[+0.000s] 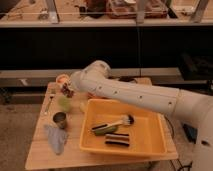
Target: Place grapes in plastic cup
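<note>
The grapes (66, 90), a dark reddish knobbly bunch, hang in my gripper (68, 89) at the left side of the wooden table. The gripper is shut on them and sits just above and slightly behind the pale green plastic cup (64, 103), which stands upright on the table. My white arm reaches in from the right and hides most of the gripper's body.
A dark metal cup (60, 119) and a blue cloth (56, 139) lie in front of the green cup. A pale bowl (62, 78) stands behind it, and a utensil (49, 101) lies at its left. A yellow bin (150, 145) holds a brush (114, 123) and dark striped blocks (118, 140).
</note>
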### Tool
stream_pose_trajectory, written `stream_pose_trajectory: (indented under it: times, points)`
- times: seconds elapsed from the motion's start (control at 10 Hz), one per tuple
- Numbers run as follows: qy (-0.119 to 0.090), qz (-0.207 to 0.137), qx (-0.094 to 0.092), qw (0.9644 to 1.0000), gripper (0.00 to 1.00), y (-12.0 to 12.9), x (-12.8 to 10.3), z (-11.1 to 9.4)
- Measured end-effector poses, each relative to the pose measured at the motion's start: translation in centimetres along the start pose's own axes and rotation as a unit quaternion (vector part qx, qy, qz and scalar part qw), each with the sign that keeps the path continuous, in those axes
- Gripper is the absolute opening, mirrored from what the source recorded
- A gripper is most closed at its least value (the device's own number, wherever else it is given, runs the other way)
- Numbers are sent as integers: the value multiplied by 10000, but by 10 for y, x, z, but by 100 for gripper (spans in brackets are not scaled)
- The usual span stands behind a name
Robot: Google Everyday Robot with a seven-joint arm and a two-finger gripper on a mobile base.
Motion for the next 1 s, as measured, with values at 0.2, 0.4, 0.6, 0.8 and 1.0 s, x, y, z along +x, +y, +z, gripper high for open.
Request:
stream_pose_trajectory:
  times: [0.2,0.4,0.6,0.8,1.0]
  points:
    - [-36,20,38,10000,10,2,-1,1]
    - [-176,111,-108,9997,10,-2,0,3]
    - [-460,303,-280,9981,10,-7,-3,5]
    - [-590,394,-424,9966,10,-8,-7,6]
    - [-596,420,-601,9955,10,-9,-12,8]
